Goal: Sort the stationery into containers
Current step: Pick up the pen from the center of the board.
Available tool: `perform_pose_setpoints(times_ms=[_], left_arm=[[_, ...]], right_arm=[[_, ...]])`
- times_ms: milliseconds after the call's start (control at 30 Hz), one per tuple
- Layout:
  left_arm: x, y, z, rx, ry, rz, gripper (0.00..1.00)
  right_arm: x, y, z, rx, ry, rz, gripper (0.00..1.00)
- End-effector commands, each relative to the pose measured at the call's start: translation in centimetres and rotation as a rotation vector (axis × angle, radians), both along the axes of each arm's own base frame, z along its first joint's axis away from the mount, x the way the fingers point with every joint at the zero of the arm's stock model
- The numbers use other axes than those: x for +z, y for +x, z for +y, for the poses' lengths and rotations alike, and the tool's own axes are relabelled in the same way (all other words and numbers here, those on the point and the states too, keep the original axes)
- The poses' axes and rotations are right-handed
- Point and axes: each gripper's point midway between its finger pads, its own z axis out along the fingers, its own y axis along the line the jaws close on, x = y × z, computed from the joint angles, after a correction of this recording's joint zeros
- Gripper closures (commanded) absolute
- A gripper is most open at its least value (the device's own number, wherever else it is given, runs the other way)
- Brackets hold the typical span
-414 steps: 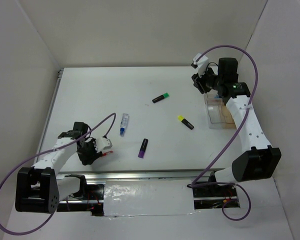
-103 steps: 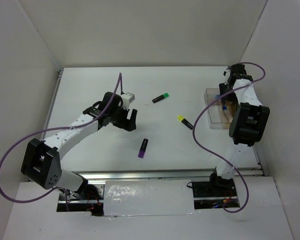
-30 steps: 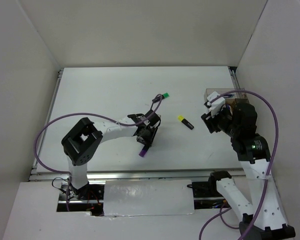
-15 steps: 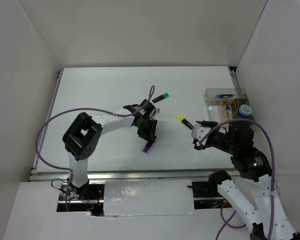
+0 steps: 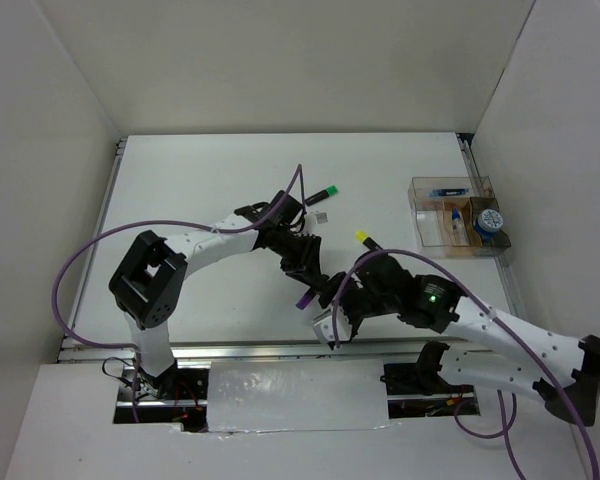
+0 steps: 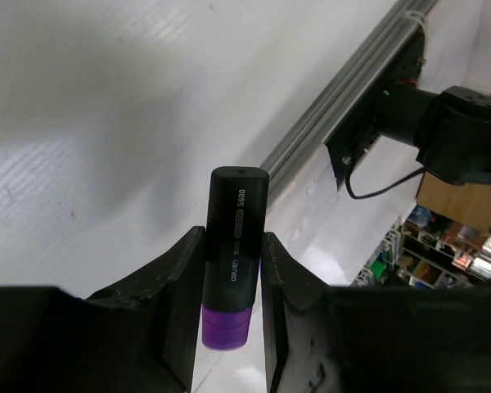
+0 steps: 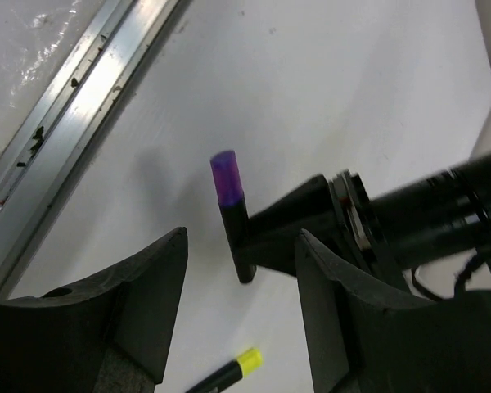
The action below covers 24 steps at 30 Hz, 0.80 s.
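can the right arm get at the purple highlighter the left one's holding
Probably yes: the open right gripper faces the purple highlighter, whose purple end sticks out free of the left gripper, with nothing between.

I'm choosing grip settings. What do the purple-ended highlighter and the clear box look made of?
The highlighter is likely hard plastic: a smooth black barrel with printed lettering and a soft sheen. The box is probably thin clear plastic, glossy, with see-through walls.
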Motion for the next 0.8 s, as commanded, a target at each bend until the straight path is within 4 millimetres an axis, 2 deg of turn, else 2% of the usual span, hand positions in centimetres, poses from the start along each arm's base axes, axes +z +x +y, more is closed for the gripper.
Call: perform_pose_setpoints(times_ms=[0,167,433,667,767], left_arm=[[2.7,-1.0,-0.8,-0.032,-0.085,0.042,1.0],[3.3,-1.2,-1.0,-0.044,-0.101,0.057,1.0],[4.1,-1.5,-0.9,-0.044,-0.113,0.068,1.0],[4.6,-1.6,-0.9,-0.041,-0.13,0.072,1.0],[4.8,-1.8,-0.8,-0.043,-0.139,0.075,1.0]], right_arm=[[0.0,0.9,2.6,0.026,0.015,-0.096,0.38],[-1.9,1.8,3.6,0.032,-0.036,-0.091,0.41],[-5.4,4.1,3.3,0.015,-0.154,-0.078,0.44],[-7.0,5.4,2.5,0.013,-0.214,-0.089,0.48],[-7.5,6.2,2.4,-0.003,-0.222,-0.099,0.54]])
